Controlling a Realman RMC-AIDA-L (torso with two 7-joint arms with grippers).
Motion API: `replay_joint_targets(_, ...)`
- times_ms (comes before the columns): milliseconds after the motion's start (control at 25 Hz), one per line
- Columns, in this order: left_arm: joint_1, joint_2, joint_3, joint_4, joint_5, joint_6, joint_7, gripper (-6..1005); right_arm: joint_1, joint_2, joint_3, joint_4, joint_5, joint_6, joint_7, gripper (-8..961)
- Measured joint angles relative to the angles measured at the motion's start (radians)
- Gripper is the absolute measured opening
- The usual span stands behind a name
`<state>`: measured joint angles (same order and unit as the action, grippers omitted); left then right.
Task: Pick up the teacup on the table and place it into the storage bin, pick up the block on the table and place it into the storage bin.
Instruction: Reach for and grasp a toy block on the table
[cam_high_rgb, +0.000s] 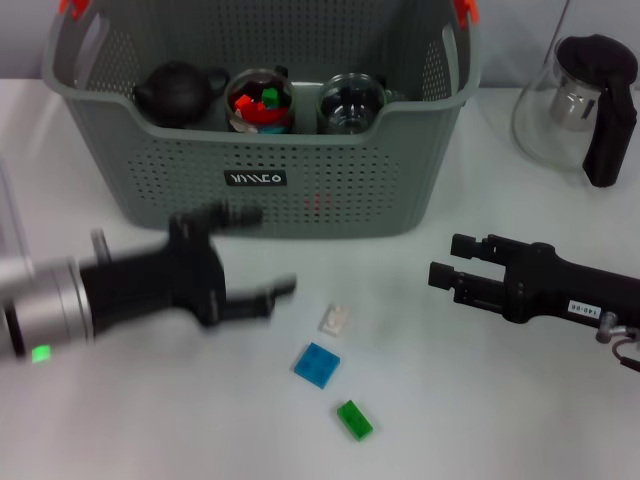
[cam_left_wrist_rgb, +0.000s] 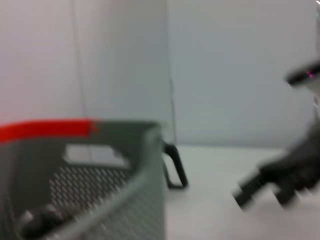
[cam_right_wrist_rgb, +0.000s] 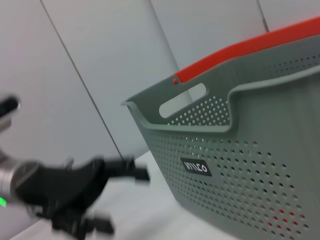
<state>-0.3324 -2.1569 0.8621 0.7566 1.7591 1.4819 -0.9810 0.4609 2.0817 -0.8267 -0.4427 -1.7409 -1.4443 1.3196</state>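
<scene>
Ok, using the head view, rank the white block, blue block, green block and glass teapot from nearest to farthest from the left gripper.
From the left gripper:
1. White block, just to its right on the table.
2. Blue block, below the white one.
3. Green block, nearest the robot.
4. Glass teapot, far right corner.

My storage bin (cam_high_rgb: 300, 150) looks like matt grey-green plastic, its walls perforated, with glossy orange clips (cam_high_rgb: 75, 8) at the handles. In it I see a dark matt teapot (cam_high_rgb: 178, 92) and two clear glass cups (cam_high_rgb: 352, 102). Far right, my glass teapot (cam_high_rgb: 585, 105) shines, its handle matt black. The table (cam_high_rgb: 500, 400) is smooth and pale. Near me lie three smooth plastic blocks (cam_high_rgb: 317, 364). My left gripper (cam_high_rgb: 255, 255) is matt black past a brushed-metal wrist (cam_high_rgb: 45, 305).
</scene>
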Motion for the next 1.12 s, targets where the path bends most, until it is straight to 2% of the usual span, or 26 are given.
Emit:
replay_joint_targets(120, 0.014, -0.004, -0.001, -0.038, 0.090, -0.004, 0.078, 877, 0.001, 0.002, 0.000, -0.001, 0.000, 0.000, 0.001, 714)
replay_joint_targets(280, 0.008, -0.007, 0.004, -0.073, 0.179, -0.008, 0.097, 875, 0.001, 0.003, 0.000, -0.002, 0.000, -0.001, 0.015, 715)
replay_joint_targets(680, -0.071, -0.013, 0.029, -0.237, 0.198, -0.117, 0.195, 872, -0.003, 0.003, 0.000, 0.002, 0.000, 0.004, 0.018, 714)
replay_joint_targets(1120, -0.107, -0.016, 0.060, -0.307, 0.195, -0.211, 0.232, 837, -0.009, 0.004, 0.000, 0.004, 0.000, 0.001, 0.018, 715)
